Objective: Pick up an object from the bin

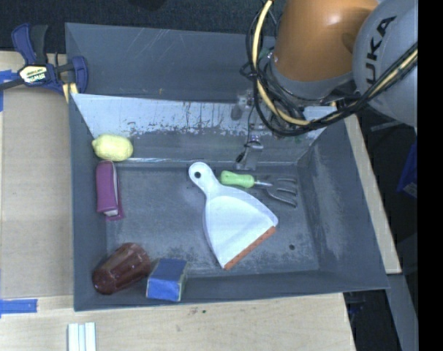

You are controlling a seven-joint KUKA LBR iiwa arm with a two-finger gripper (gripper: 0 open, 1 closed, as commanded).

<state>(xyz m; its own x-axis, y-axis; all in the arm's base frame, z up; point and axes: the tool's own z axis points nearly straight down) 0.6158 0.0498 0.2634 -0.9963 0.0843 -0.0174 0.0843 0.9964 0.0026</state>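
While the arm reaches in from the right, its orange cover [316,28] wrapped in yellow and black cables hanging over the far right corner, the gripper [248,146] hangs low against the back wall of the grey bin [331,218]. From where I stand I cannot tell how wide it is set or whether it has anything in its grasp. Closest to it is a small hand fork [243,180] with a green handle and bent metal tines, lying flat on the bin floor just in front of the gripper, handle to the left and tines to the right. Right beside the fork lies a white dustpan [236,225] with an orange lip, its round handle end just left of the green handle and its wide mouth turned toward the near wall. Well apart, along the left side, sit a yellow lump [112,148] in the back corner and a purple tube [107,189] just in front of it. A dark red lump [120,268] and a blue block [167,278] lie side by side in the near left corner.
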